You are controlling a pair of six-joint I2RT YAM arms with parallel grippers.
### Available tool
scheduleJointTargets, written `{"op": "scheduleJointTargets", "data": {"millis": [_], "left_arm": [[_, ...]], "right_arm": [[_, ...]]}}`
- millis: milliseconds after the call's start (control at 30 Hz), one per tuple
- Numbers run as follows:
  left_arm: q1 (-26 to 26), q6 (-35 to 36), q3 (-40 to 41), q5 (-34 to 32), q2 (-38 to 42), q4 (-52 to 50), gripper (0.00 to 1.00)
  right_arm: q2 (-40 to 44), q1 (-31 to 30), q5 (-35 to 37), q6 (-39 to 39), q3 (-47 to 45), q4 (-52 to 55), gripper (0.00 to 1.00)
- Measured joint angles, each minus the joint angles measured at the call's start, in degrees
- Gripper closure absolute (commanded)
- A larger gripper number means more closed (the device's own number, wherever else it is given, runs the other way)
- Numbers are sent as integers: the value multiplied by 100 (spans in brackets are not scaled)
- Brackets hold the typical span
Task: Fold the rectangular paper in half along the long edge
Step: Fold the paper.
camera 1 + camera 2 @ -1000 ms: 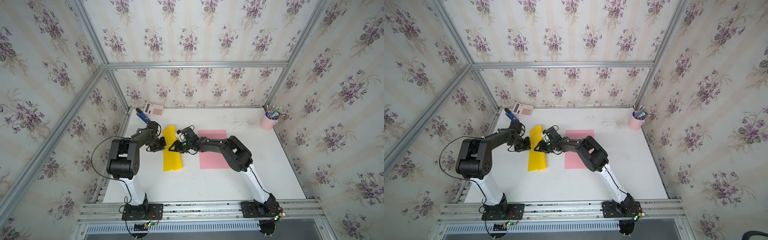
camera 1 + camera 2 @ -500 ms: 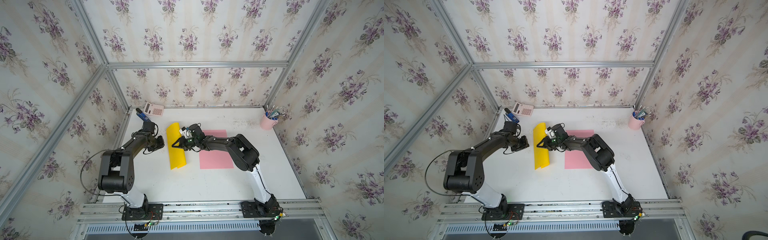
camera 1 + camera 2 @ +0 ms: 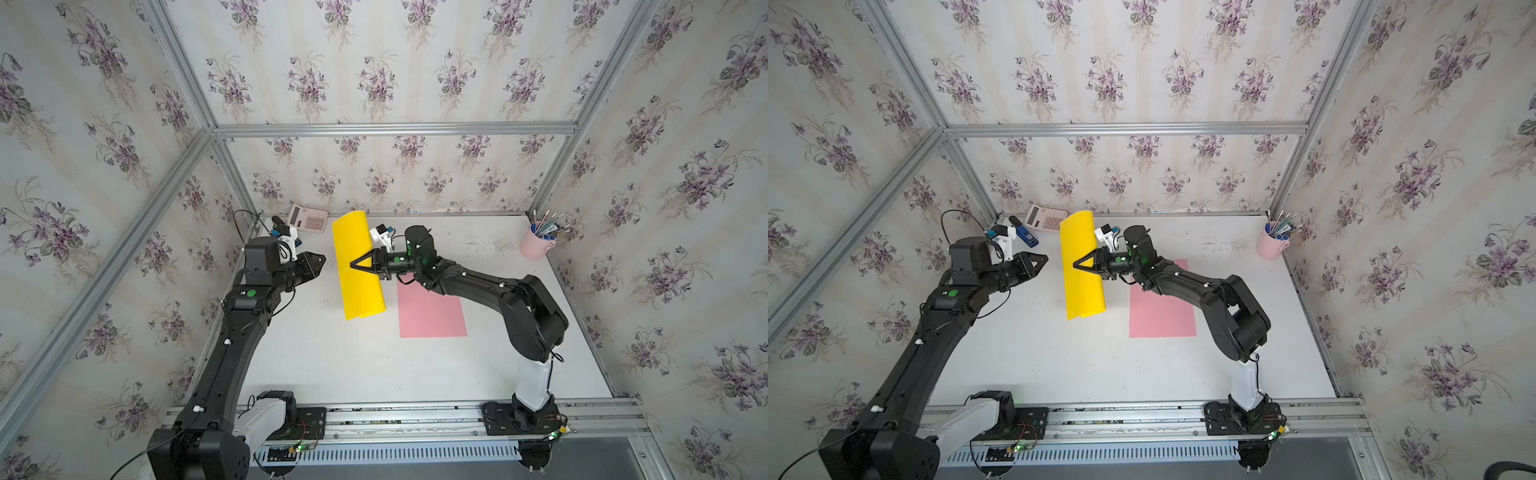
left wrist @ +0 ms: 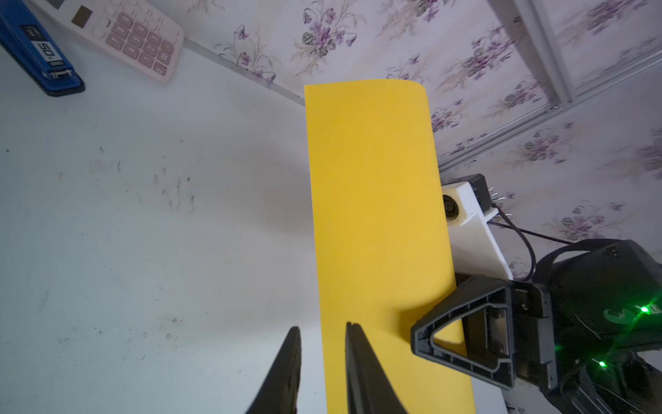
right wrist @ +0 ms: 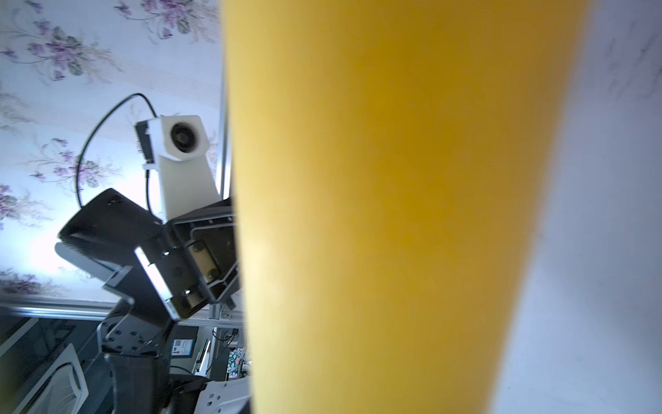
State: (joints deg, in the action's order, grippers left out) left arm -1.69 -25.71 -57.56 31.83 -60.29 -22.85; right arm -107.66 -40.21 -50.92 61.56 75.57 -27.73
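Here, yellow paper (image 3: 362, 293) in right pincer (image 3: 353, 264)

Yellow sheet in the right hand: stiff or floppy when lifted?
Likely floppy: the yellow sheet bows into a smooth curl where the right hand holds it. Probably very light; one pinch carries it. It may spring flat: no crease shows.
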Motion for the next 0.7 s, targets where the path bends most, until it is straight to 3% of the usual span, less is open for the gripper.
{"op": "scheduleJointTargets", "data": {"millis": [433,700], "left_arm": [[-199,-894,-321,1661,68,468,77],[551,-1539,-251,2092,144,1287,75]], "right_arm": [[2039,90,-219,-238,-39,1040,64],[2485,90,-68,0,-308,1082,63]]}}
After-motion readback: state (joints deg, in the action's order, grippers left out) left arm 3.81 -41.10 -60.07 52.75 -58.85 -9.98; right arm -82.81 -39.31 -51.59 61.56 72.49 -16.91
